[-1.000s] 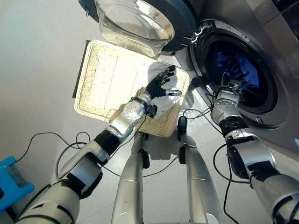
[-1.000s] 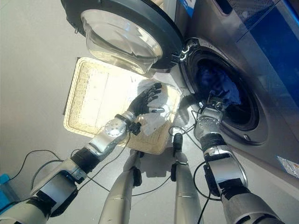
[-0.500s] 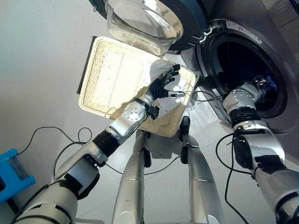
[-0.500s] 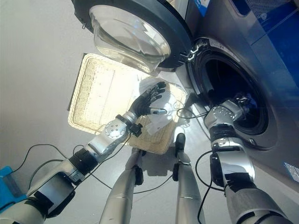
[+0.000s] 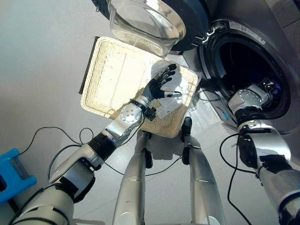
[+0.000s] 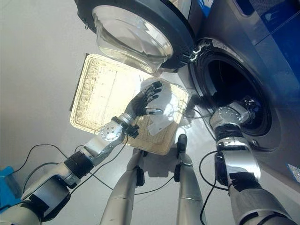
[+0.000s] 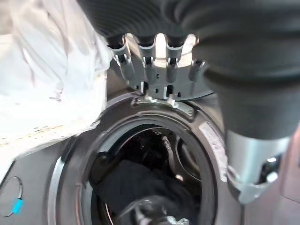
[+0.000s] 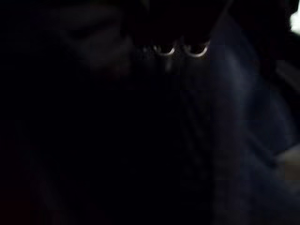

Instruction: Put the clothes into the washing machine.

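My right hand (image 5: 267, 87) is inside the washer (image 5: 281, 42) drum; it is too dark in there to tell how its fingers stand. Dark blue cloth (image 8: 243, 140), probably the clothes, lies just past it. My left hand (image 5: 161, 84) hovers over the basket (image 5: 112, 75), fingers spread and holding nothing, above 1 white cloth (image 6: 157, 123). The door (image 5: 145, 23) stands open.

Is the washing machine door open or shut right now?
Open. The door is swung aside, baring the drum opening, where the right hand reaches in.
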